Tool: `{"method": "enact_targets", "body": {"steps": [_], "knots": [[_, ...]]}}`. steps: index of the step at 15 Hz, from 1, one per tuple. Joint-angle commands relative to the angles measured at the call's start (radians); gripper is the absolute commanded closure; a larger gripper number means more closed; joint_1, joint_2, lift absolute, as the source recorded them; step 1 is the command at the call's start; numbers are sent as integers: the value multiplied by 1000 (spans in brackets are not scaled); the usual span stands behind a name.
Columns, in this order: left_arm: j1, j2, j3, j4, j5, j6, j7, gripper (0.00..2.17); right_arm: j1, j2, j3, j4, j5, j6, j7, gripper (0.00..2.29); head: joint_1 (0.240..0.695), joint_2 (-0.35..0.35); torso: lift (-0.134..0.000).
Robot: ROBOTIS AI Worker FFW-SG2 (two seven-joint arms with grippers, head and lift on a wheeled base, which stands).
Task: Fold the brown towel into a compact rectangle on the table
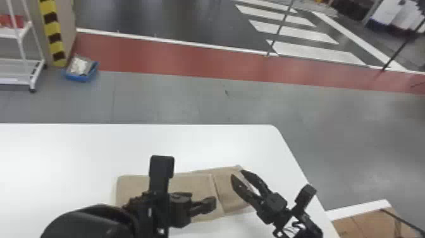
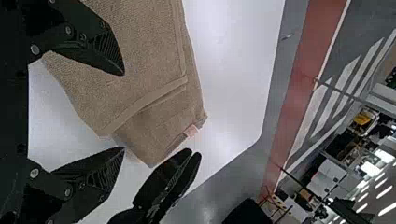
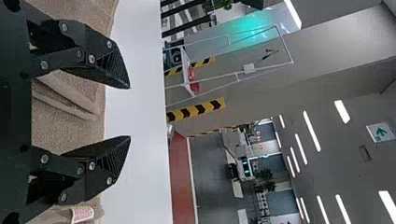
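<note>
While near the towel (image 1: pixel 196 182) (both aslant), left end effector (image 1: pixel 204 202) wide, right one (image 1: pixel 237 175) narrower.

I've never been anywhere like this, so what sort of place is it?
Perhaps a large workshop or industrial hall: there's yellow-and-black hazard striping, a floor painted with a red lane and white crossing bars, and a white rolling rack.
</note>
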Motion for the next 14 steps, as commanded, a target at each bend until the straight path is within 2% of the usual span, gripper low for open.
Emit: {"method": "enact_targets", "body": {"steps": [1, 3, 4, 5, 7, 8, 9, 11, 14], "knots": [[32, -3, 53, -80, -5, 78, -1, 33, 59, 30, 0, -159, -44, 165, -32, 36, 695, -350, 0], [70, 3, 99, -158, -8, 102, -1, 33, 106, 63, 3, -347, -44, 432, -93, 140, 695, -350, 0], [92, 38, 124, -195, -21, 99, -3, 33, 125, 72, 9, -451, -38, 644, -162, 255, 695, -350, 0], [118, 64, 151, -236, -70, 99, -9, 33, 135, 78, 15, -544, -30, 846, -233, 286, 695, -350, 0], [181, 74, 233, -290, -217, 90, -26, 33, 146, 82, 32, -655, -28, 1098, -349, 289, 695, -350, 0], [208, 74, 283, -305, -262, 68, -52, 53, 149, 84, 51, -689, -27, 1162, -400, 343, 695, -350, 0], [225, 75, 328, -314, -275, 47, -78, 73, 151, 86, 64, -705, -30, 1196, -434, 380, 695, -350, 0], [242, 110, 385, -313, -271, -39, -104, 80, 149, 86, 107, -721, -27, 1199, -513, 383, 695, -350, 0], [274, 137, 432, -302, -271, -152, -124, 76, 134, 86, 166, -719, -4, 1169, -607, 444, 695, -267, 0]]}}
